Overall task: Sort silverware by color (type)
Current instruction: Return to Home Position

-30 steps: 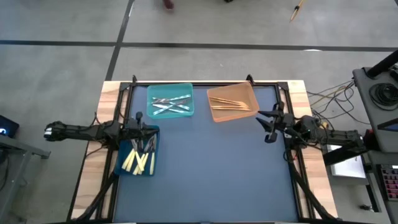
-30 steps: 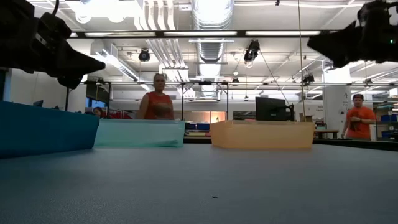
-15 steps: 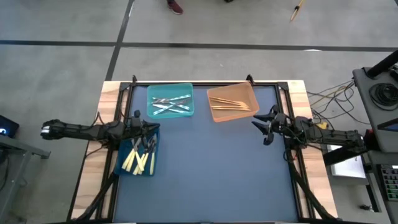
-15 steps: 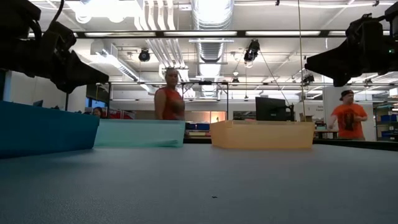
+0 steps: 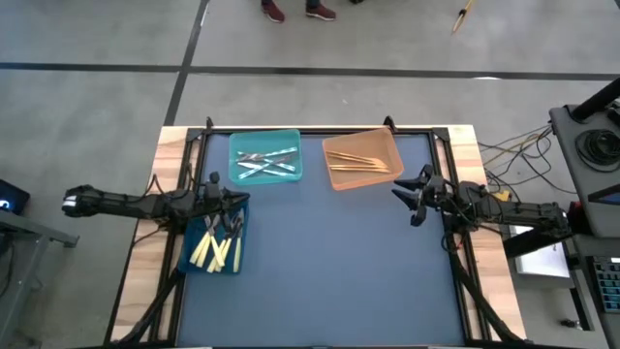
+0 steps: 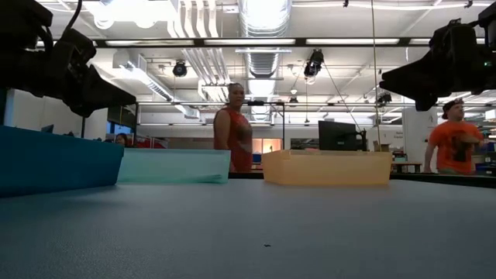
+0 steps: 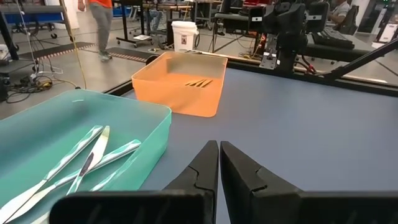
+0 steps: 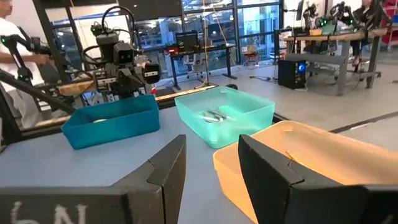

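Probably a robotics lab: ceiling ducts (image 6: 263,27), workbenches (image 8: 323,38).

**A:** Anyone standing closer able to read any writing on this rig? Stickers, numbers, anything?

**B:** Barely. Just some pale marks (image 8: 45,214) on the dark housing (image 8: 112,208) behind the right gripper's (image 8: 211,155) fingers (image 8: 165,165), off to one side of them. Looks like "6N" maybe, but it's cut off, so don't quote me. Nothing else is legible.

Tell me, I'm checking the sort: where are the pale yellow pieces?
In the high view, the pale yellow pieces lie in the dark blue bin at the left edge of the table, beside the left gripper.
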Controlling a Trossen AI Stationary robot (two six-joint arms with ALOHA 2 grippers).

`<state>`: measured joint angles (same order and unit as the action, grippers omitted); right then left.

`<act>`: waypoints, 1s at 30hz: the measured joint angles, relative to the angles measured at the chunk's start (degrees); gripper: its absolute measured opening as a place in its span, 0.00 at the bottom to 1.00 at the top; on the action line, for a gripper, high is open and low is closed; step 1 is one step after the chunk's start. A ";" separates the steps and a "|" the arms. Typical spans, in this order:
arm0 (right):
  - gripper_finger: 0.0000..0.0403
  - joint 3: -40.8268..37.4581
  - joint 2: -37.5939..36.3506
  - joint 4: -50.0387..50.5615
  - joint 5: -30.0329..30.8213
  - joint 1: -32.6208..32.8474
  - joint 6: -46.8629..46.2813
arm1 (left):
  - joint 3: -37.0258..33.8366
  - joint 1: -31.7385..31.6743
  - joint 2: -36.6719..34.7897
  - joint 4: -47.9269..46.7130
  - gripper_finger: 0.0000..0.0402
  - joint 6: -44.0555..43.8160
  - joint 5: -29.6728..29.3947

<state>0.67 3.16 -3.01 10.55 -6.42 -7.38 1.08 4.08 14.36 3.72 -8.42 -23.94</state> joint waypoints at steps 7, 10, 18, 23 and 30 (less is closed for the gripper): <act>0.34 -0.02 0.00 -0.02 0.00 0.00 2.00 | 0.02 0.00 0.20 0.14 0.00 -0.01 0.04; 0.34 -0.02 0.00 -0.02 0.00 0.00 1.96 | 0.02 0.00 0.29 0.16 0.00 -0.01 0.04; 0.34 -0.04 0.00 -0.02 0.00 0.00 1.97 | 0.04 0.00 0.29 0.14 0.00 -0.01 0.07; 0.34 -0.04 0.00 -0.03 0.00 0.00 1.93 | 0.04 0.00 0.29 0.12 0.00 0.00 0.08; 0.34 -0.04 0.00 -0.02 0.02 0.00 1.88 | 0.06 0.00 0.29 0.12 0.00 -0.01 0.09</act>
<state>0.62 3.16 -3.03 10.57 -6.42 -5.50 1.14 4.08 14.66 3.84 -8.43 -23.86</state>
